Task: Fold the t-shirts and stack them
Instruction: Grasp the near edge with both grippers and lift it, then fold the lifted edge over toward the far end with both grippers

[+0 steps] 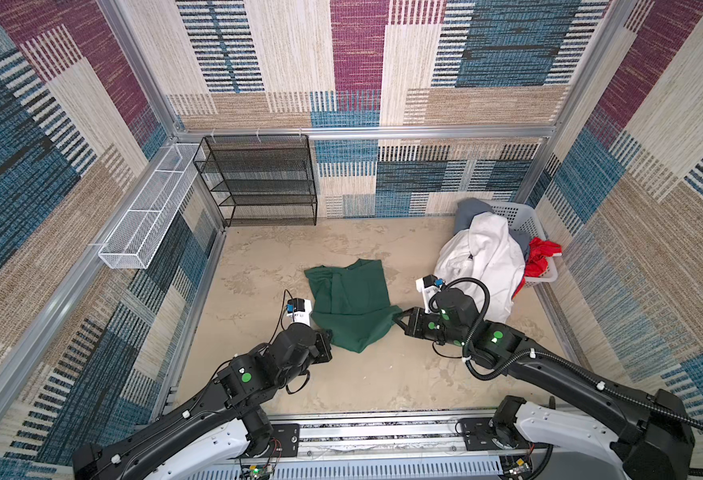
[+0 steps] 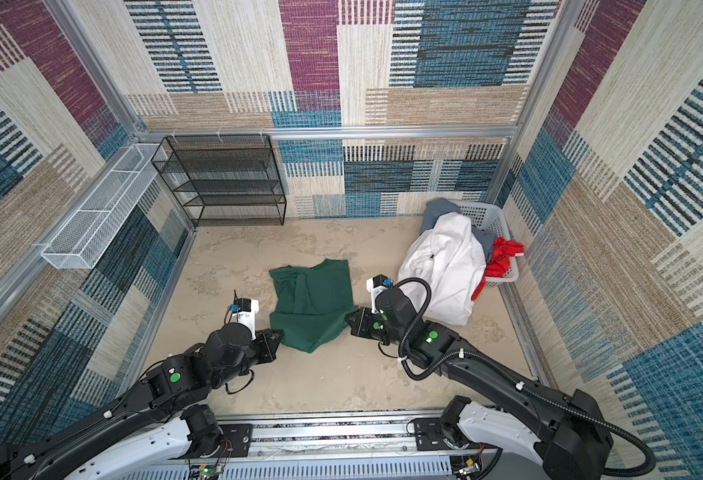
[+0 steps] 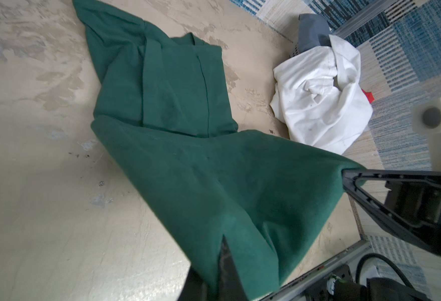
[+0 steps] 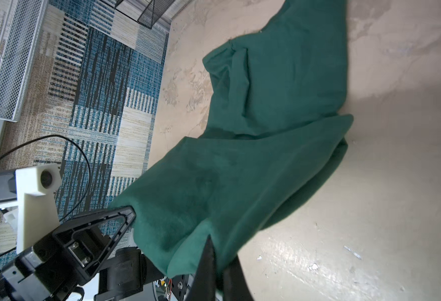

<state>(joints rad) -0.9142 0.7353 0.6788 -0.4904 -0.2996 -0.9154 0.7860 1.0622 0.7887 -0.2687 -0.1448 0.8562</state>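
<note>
Lying at the middle of the table (image 1: 362, 382), the green t-shirt (image 1: 347, 299) has its far part flat on the surface, folded lengthwise. Its near hem is raised off the surface and drawn between your two grippers. Your left gripper (image 1: 330, 333) is clamped tight on the near-left corner of that hem. Your right gripper (image 1: 398, 318) is clamped tight on the near-right corner. Both wrist views show cloth pinched between the jaws, with the hem sagging between the two holds.

Containers noted:
- The pale perforated basket (image 1: 522, 218) stands in the far right corner, against the right wall. It holds a white t-shirt (image 1: 485, 262), which spills over the basket's left rim and down onto the table.
- A grey t-shirt (image 1: 470, 210) shows at the basket's far side, partly under the white one.
- A red t-shirt (image 1: 543, 259) with white marks hangs over the near right rim.

Surroundings noted:
- A black mesh rack (image 1: 258, 178) stands against the far wall, left of centre, well apart from the green t-shirt.
- A white wire tray (image 1: 146, 212) hangs along the left wall.
- The spilled white t-shirt lies just beyond your right wrist, near that arm but apart from the green t-shirt.
</note>
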